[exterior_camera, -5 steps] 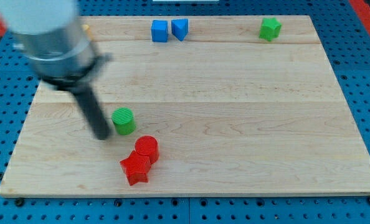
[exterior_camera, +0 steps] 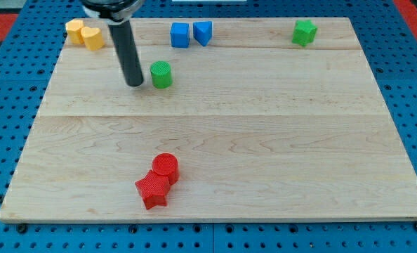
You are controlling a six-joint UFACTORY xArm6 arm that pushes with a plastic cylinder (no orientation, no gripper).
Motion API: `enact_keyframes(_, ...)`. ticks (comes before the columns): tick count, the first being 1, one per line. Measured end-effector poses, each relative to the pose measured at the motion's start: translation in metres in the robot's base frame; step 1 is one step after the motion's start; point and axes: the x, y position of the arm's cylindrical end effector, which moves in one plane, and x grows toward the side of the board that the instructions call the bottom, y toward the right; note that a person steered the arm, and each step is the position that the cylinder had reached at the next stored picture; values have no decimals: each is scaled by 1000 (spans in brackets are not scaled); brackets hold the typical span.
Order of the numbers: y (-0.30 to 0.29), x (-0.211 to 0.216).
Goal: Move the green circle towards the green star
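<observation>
1. Nearest the view's bottom, the red star (exterior_camera: 151, 192) and the red circle (exterior_camera: 166, 167) sat touching each other, well apart from the action, so they looked unlikely to be disturbed.
2. In the board's upper part, my tip (exterior_camera: 134, 83) stood just beside the green circle (exterior_camera: 161, 74), on its left in the view; whether they touched could not be told. The arm carried no gripper, only the rod, so nothing was held and there was no open or closed state to tell.
3. The green circle could roll or slip off the rod if pushed off-centre, curling towards the view's top.
4. That drift would likely send it into the blue cube (exterior_camera: 180, 34) and the blue block (exterior_camera: 203, 32) beside it, scattering them.
5. The green star (exterior_camera: 305, 32) lay far to the view's right, near the board's (exterior_camera: 265, 140) top edge; an overlong push might knock it off.
6. The two yellow blocks (exterior_camera: 83, 34) sat behind the rod, at risk only on a backswing.
</observation>
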Motion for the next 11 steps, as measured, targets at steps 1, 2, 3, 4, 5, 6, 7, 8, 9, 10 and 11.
enact_keyframes(1, 94, -13)
enact_keyframes(2, 67, -15)
enact_keyframes(3, 78, -28)
enact_keyframes(4, 167, -37)
enact_keyframes(5, 194, -35)
enact_keyframes(6, 129, -20)
enact_keyframes(7, 119, -56)
enact_keyframes(8, 189, -72)
enact_keyframes(9, 235, -95)
enact_keyframes(10, 252, -98)
enact_keyframes(11, 218, -70)
